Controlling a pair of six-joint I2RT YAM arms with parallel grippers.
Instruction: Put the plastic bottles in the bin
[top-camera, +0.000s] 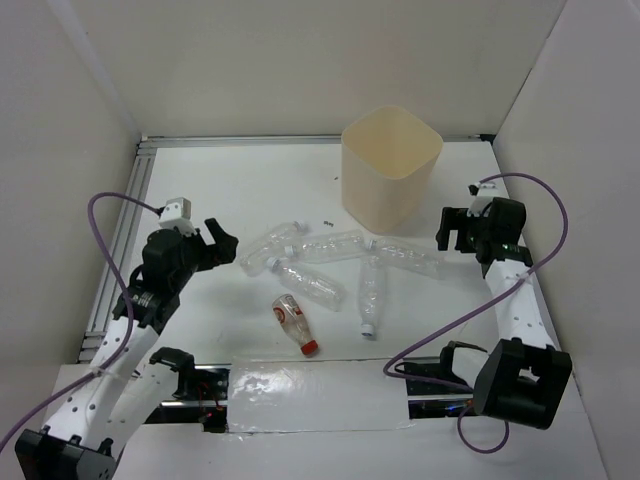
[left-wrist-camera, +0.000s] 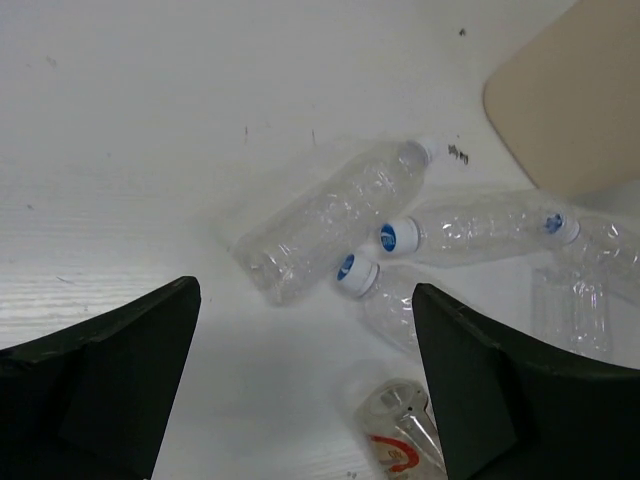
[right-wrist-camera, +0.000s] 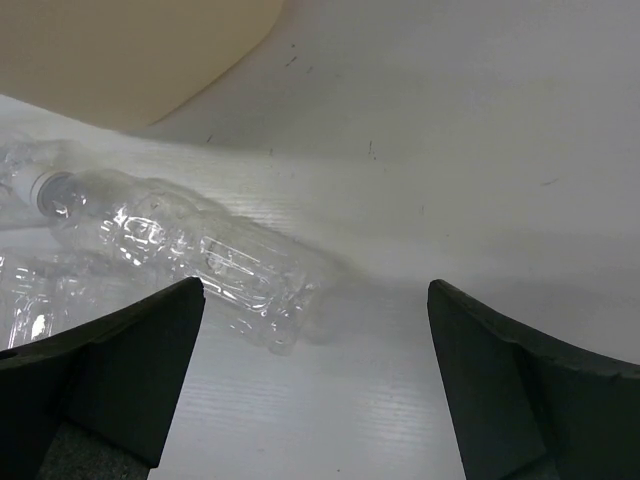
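Several clear crinkled plastic bottles lie in a cluster mid-table (top-camera: 335, 245). A shorter bottle with a red cap and red label (top-camera: 295, 323) lies nearest the front. The cream-beige bin (top-camera: 392, 165) stands upright behind the cluster. My left gripper (top-camera: 225, 248) is open and empty, just left of the leftmost bottle (top-camera: 270, 248). Its wrist view shows that bottle (left-wrist-camera: 335, 215), three blue-printed white caps, the red-label bottle (left-wrist-camera: 405, 440) and a bin corner (left-wrist-camera: 570, 90). My right gripper (top-camera: 455, 232) is open and empty, right of the rightmost bottle (top-camera: 405, 257), which also shows in the right wrist view (right-wrist-camera: 190, 255).
White walls enclose the table on the left, back and right. An aluminium rail (top-camera: 115, 250) runs along the left edge. A few small dark specks (top-camera: 327, 224) lie near the bin's base. Purple cables loop from both arms.
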